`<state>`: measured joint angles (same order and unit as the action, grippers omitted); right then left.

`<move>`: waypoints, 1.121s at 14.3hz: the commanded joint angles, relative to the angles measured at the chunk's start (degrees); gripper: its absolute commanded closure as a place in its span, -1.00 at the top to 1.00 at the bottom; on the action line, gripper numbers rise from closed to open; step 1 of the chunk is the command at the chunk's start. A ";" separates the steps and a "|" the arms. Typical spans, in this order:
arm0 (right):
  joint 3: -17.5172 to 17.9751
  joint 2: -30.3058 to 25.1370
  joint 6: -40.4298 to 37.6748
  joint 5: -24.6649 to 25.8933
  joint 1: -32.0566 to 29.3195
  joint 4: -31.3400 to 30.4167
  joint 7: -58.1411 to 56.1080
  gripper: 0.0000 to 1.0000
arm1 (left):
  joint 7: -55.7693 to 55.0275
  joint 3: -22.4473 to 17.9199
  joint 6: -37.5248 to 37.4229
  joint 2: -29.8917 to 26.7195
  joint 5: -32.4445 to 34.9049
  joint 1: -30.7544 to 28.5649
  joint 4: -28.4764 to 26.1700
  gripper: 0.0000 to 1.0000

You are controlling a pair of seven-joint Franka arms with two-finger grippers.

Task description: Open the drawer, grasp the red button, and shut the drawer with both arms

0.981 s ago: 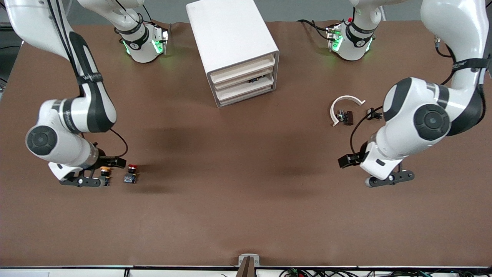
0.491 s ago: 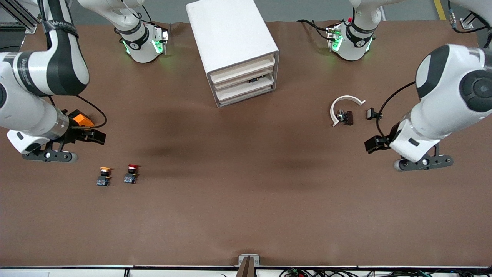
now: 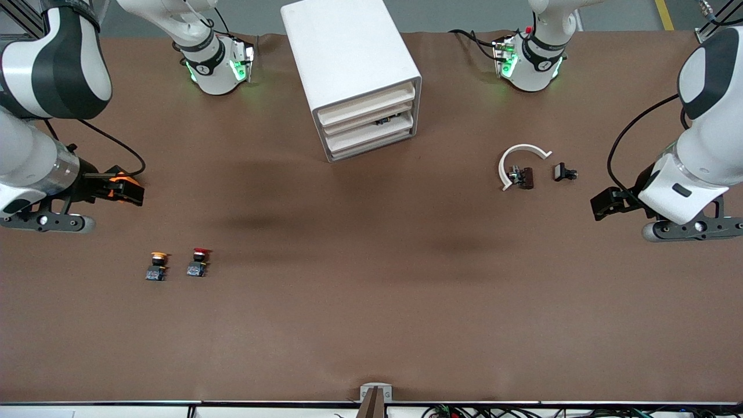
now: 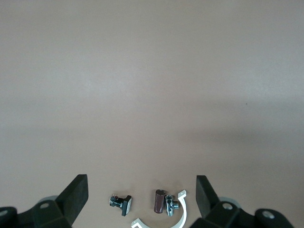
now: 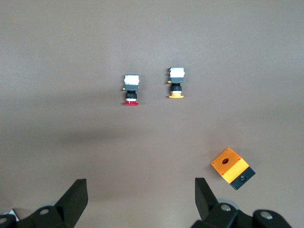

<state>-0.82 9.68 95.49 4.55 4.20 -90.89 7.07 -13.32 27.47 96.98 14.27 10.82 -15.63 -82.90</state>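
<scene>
In the front view, the right gripper hangs at the 9 o'clock edge of the table, over the right arm's end. Its fingers stand wide apart with nothing between them. An orange block with a black end lies on the table beside the gripper, partly hidden by the black wrist parts.

At about 8 o'clock from the table centre, two push buttons lie side by side, near each other but not touching. The orange-yellow-capped button lies toward the right arm's end. The button with the red cap lies just beside it, toward the centre. Both rest on open table, well apart from the cabinet and nearer to the front camera than the block.

The white cabinet stands at 12 o'clock, between the two arm bases. All three drawers appear pushed in; the drawer is the lowest. A small dark item shows in the gap above the middle drawer. Nothing stands in front of the drawer faces.

At 2 o'clock lie a white curved clip, a small brown part touching or just beside it, and a small black part near them.

The left gripper hangs at the 3 o'clock edge, over the left arm's end. Its fingers are wide apart and hold nothing.
</scene>
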 commanded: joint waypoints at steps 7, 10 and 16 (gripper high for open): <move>-0.23 -1.93 -12.87 -6.11 -3.48 5.81 -0.04 1.00 | 6.37 -0.23 -6.53 -6.35 -2.02 -5.10 -1.13 1.00; -0.14 -4.83 -15.86 -8.15 -5.61 5.64 -1.01 1.00 | 6.91 -2.07 -7.15 -10.73 -4.58 -5.03 -5.33 1.00; -0.32 -10.28 -17.97 -7.36 -5.00 5.02 -0.66 1.00 | 6.73 -16.30 -5.83 -19.97 -9.31 8.59 -15.00 1.00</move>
<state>-1.35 1.45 78.09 -2.70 -0.74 -84.85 6.37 -7.49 15.56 89.84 -0.50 4.04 -9.77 -92.34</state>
